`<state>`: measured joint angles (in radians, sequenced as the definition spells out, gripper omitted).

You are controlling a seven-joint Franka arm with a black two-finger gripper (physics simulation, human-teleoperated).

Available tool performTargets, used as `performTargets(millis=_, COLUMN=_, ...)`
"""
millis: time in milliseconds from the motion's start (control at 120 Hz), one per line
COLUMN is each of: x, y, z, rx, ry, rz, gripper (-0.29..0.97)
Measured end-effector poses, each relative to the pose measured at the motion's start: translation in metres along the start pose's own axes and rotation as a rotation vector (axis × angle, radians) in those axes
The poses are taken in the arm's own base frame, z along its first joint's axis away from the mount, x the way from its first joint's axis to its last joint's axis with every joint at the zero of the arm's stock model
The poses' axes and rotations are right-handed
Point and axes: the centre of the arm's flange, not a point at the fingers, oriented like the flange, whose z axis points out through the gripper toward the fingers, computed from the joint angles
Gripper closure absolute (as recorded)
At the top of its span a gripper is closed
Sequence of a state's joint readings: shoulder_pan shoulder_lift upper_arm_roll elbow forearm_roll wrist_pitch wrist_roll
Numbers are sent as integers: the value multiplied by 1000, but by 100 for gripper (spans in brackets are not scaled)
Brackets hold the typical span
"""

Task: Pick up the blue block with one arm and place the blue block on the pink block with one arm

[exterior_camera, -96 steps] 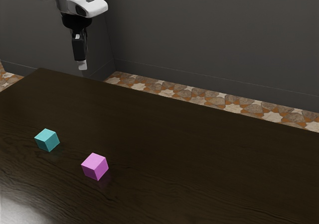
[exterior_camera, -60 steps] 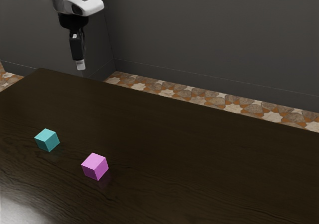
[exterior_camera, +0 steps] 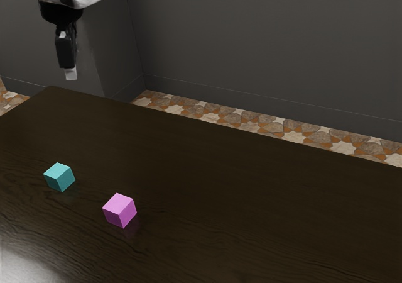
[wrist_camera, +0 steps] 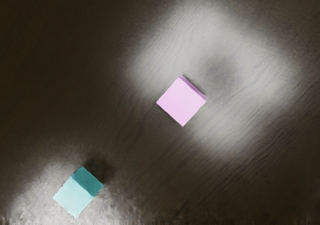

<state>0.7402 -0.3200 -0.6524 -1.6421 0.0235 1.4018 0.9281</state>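
The blue block (exterior_camera: 59,176) is a small teal cube lying on the dark wooden table (exterior_camera: 251,188) towards the exterior view's left. The pink block (exterior_camera: 119,209) lies a short way to its right and nearer the front edge, apart from it. My gripper (exterior_camera: 70,75) hangs high above the table's far left corner, well above and behind the blue block, holding nothing. In the wrist view the blue block (wrist_camera: 78,192) and the pink block (wrist_camera: 180,100) both lie far below the hand on the table.
A dark wall rises behind the table, with a patterned tile floor (exterior_camera: 276,126) showing past the far edge. A wall corner (exterior_camera: 135,75) stands just right of the gripper. Bright glare marks the table's front left corner (exterior_camera: 25,270).
My arm has swung towards the exterior view's left and slightly up, carrying the gripper away from the wall corner. Both blocks have stayed where they were.
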Motion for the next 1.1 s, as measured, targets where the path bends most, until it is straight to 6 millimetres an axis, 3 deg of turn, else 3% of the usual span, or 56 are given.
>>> performTargets(millis=83, x=-13, y=-7, z=66, rx=-71, ry=-29, rz=-57, gripper=0)
performTargets(millis=233, x=-32, y=-23, z=153, rx=-126, ry=24, rz=-34, gripper=0)
performTargets(millis=300, x=-4, y=-18, z=180, rx=-130, ry=7, rz=67, gripper=0)
performTargets(millis=400, x=20, y=-19, z=208, rx=-137, ry=-3, rz=179, gripper=0)
performTargets(millis=533, x=19, y=-34, z=220, rx=-117, ry=22, rz=261, gripper=0)
performTargets(millis=683, x=-19, y=-69, z=240, rx=-114, ry=50, rz=265, gripper=0)
performTargets(millis=817, x=-67, y=-102, z=269, rx=-125, ry=106, rz=269, gripper=0)
performTargets(millis=900, x=-82, y=-87, z=300, rx=-114, ry=127, rz=276, gripper=0)
performTargets(millis=1008, x=-114, y=-73, z=315, rx=-36, ry=203, rz=207, gripper=0)
performTargets(millis=1100, x=-140, y=-75, z=328, rx=13, ry=265, rz=208, gripper=0)
